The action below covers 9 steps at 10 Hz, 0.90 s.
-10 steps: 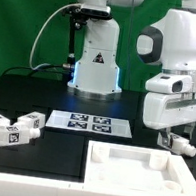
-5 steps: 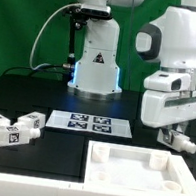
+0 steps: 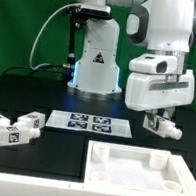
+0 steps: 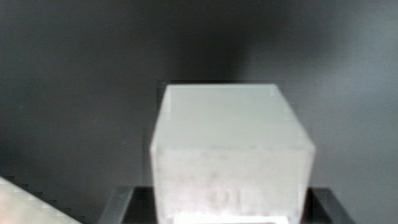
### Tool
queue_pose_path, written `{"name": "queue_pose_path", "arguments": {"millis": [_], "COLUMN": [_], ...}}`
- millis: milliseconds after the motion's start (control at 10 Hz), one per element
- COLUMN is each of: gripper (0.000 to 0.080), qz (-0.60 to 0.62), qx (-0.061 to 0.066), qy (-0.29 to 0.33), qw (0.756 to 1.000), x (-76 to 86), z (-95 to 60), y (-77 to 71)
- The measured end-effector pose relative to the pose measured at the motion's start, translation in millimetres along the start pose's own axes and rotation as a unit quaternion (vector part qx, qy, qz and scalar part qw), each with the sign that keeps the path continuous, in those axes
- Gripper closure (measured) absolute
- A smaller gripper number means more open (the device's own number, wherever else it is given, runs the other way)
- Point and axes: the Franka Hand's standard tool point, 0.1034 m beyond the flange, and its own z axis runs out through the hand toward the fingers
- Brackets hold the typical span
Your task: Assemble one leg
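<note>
Your arm [image 3: 162,24] rises from its base [image 3: 95,65], which stands behind the marker board [image 3: 83,121]. It arches out past the top of the exterior view and reappears on the exterior view's right of that board. The wrist [image 3: 158,86] hangs above the board's level, just past its end on the exterior view's right, with the white housing slightly tilted. Below it your gripper [image 3: 163,126] points down at a slant, off the table and a little higher than the board. In the wrist view its dark fingers [image 4: 134,208] are closed on either side of the leg [image 4: 228,140], which juts straight out from between them.
</note>
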Motion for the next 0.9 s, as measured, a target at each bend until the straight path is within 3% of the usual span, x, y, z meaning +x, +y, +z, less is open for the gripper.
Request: {"name": "queue_pose_path", "arguments": {"millis": [300,600,800,900], "gripper": [0.0515,0.0515,0.0515,0.0515], "qz": [0.057,-0.083,-0.217,-0.225], "qx": [0.002,-0.003,-0.002,-0.003], "qy": [-0.004,-0.006,-0.010,-0.009], "qw": [0.998,0.997,0.976,0.974], "x": [-6.5,-19.7,-26.4,-25.5], "z": [3.5,1.4,8.2,7.5], "y": [5.7,40.2,44.1,44.2]}}
